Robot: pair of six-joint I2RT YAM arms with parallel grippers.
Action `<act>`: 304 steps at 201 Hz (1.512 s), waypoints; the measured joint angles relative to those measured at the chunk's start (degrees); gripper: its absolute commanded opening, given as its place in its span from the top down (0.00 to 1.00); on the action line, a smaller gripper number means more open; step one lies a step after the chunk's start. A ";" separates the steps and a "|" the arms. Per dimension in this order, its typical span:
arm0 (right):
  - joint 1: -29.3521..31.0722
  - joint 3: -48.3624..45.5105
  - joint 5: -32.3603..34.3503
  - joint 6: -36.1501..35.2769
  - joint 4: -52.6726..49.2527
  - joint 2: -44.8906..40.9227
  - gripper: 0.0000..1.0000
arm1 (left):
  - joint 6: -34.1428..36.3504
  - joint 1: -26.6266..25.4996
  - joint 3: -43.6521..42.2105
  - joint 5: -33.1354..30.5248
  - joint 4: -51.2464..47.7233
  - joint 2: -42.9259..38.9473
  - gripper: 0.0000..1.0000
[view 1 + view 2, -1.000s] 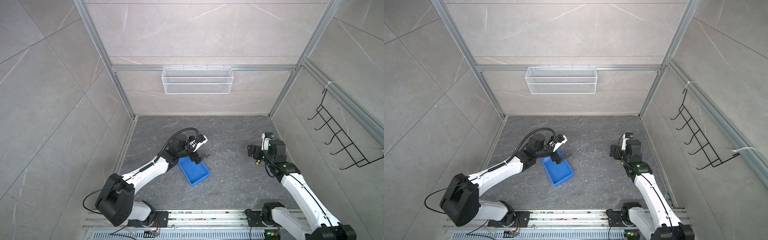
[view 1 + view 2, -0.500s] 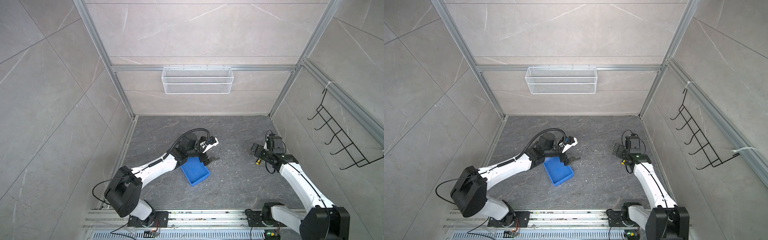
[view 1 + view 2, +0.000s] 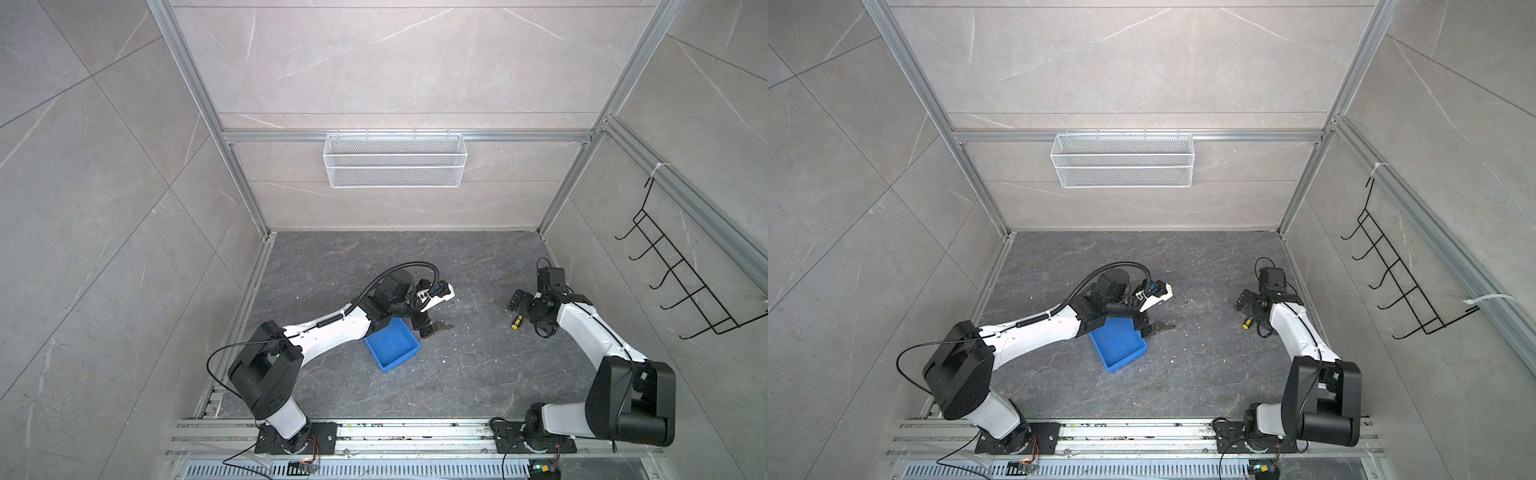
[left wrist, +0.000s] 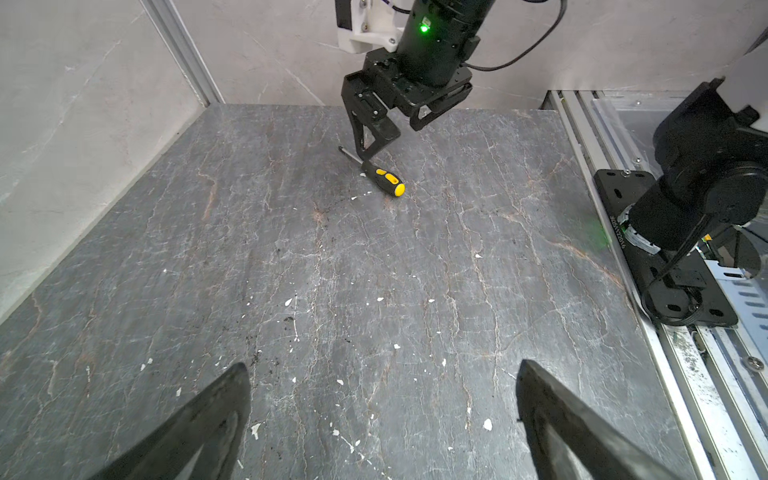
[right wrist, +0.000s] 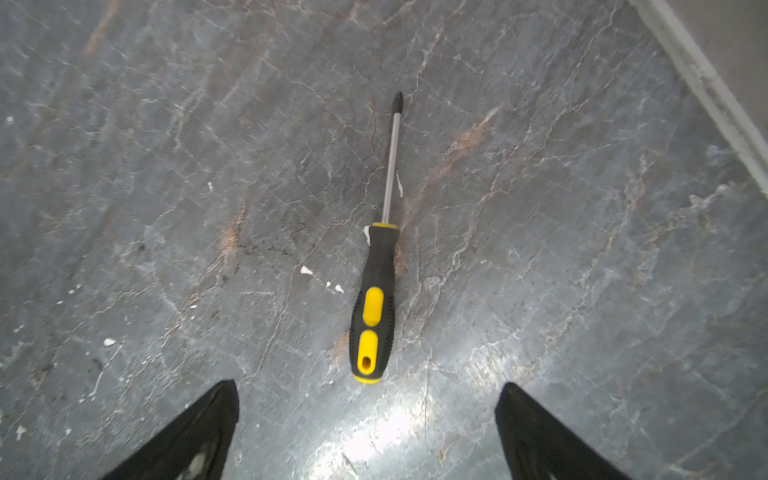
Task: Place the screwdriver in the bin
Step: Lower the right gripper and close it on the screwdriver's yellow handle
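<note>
The screwdriver [image 3: 516,323] lies flat on the grey floor [image 3: 457,374], right of centre in both top views. It is well apart from the bin [image 3: 392,343], which sits just below centre. The right gripper [image 5: 366,390] is positioned at the screwdriver's handle end, jaws spread wide, gripping nothing. The left gripper [image 4: 383,368], jaws also spread and empty, is near the bin's upper right corner.
</note>
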 measured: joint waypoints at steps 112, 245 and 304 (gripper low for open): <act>-1.31 4.48 -2.80 2.40 -0.70 14.53 0.22 | 1.27 -0.92 0.33 0.79 -2.49 0.33 0.00; -1.31 7.72 -2.27 3.96 -2.71 19.74 0.75 | 1.95 -0.92 0.33 0.85 -4.11 0.33 0.00; -1.33 7.76 -2.34 4.04 -2.84 19.74 0.93 | 2.19 -0.92 0.33 0.85 -4.55 0.33 0.00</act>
